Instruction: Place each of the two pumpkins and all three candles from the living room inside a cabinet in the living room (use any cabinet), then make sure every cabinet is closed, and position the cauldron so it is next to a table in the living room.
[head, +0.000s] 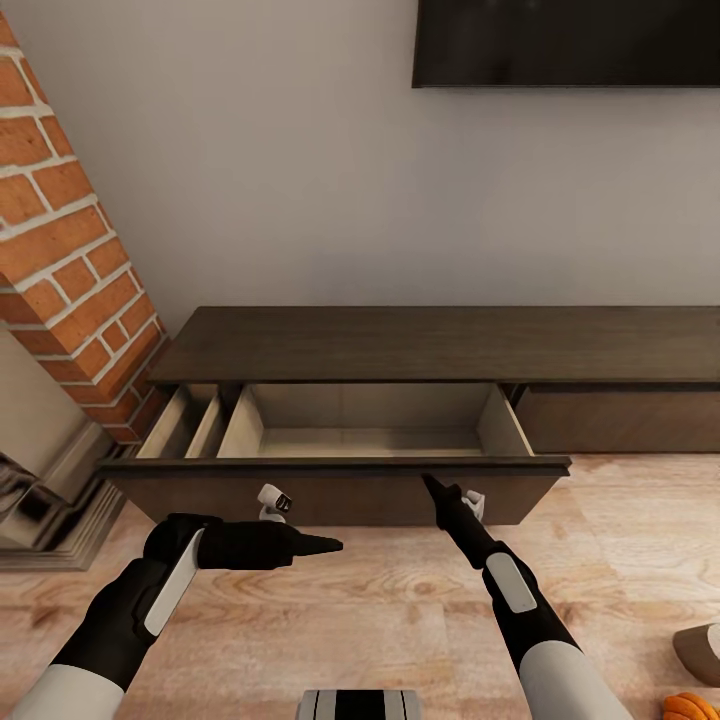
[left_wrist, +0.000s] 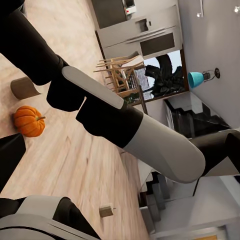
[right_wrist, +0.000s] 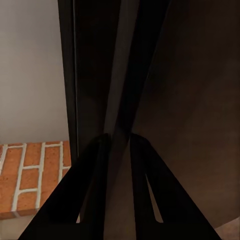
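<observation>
The light wooden floor (head: 400, 600) carries the long dark cabinet (head: 450, 345) against the wall — its drawer pulled out. On the bare boards lie an orange pumpkin (left_wrist: 28, 121), a beige-grey candle (left_wrist: 23, 88) just beside it — and another candle (left_wrist: 106, 210) well apart.

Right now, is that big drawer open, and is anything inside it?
Open and empty. The drawer is pulled out from the cabinet, showing only its bare tan floor. The right gripper is at its front edge.

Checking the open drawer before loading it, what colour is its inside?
Light tan, against the dark brown cabinet; the drawer interior shows best in the head view.
</observation>
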